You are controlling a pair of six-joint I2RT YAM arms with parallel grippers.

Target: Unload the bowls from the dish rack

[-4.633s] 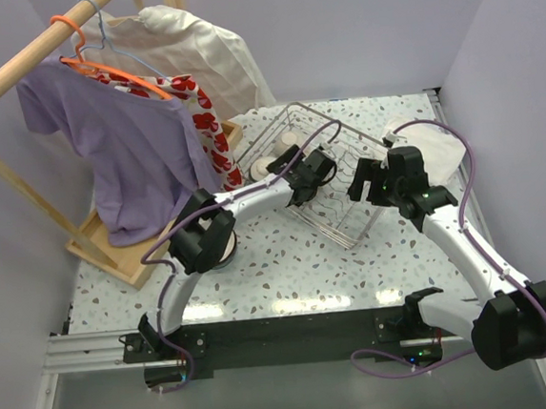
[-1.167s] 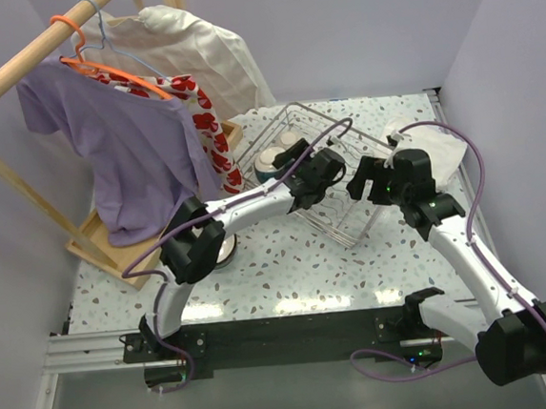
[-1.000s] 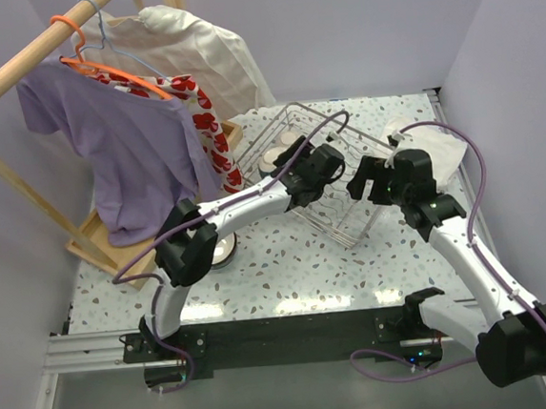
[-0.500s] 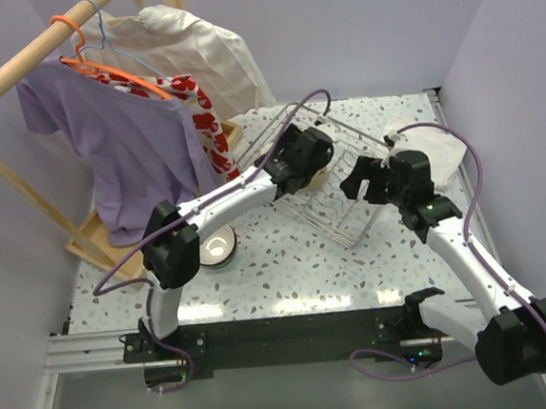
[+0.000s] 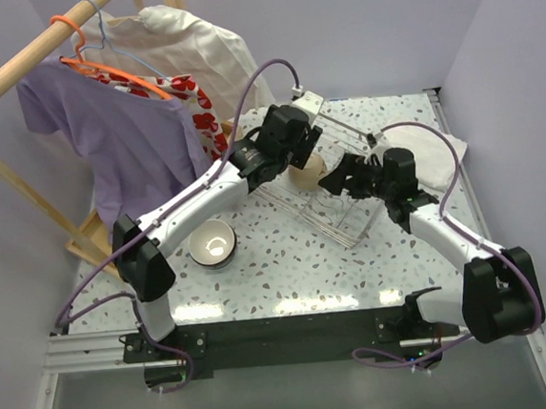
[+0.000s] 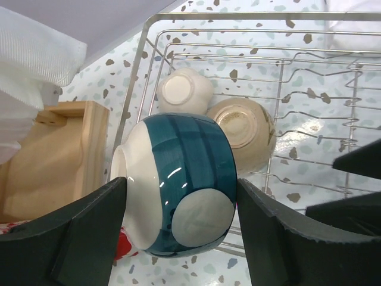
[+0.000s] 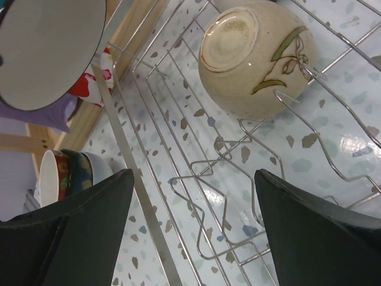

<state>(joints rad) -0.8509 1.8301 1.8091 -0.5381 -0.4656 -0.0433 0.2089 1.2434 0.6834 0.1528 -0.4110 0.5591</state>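
Observation:
My left gripper (image 6: 181,182) is shut on a teal-banded bowl (image 6: 178,179), held on its side in the air above the far left end of the dish rack (image 6: 238,16). Below it, a white bowl (image 6: 184,89) and a beige bowl (image 6: 241,128) lie in the rack with their bases up. My right gripper (image 7: 193,176) stands open over the rack's wire floor, just short of the beige bowl (image 7: 256,56) with its leaf pattern. From above, the left gripper (image 5: 287,146) hangs over the rack (image 5: 351,219) and the right gripper (image 5: 333,178) is inside it.
A stack of bowls (image 5: 211,243) sits on the table left of the rack, also seen as a stack (image 7: 62,176). A wooden clothes rail (image 5: 13,69) with a purple shirt (image 5: 125,150) stands at the left on a wooden base (image 6: 53,155). A white cloth (image 5: 440,147) lies at the right.
My left gripper has risen out of the rack with the teal-banded bowl and moved toward the back. The right gripper has moved left into the rack, near the beige bowl.

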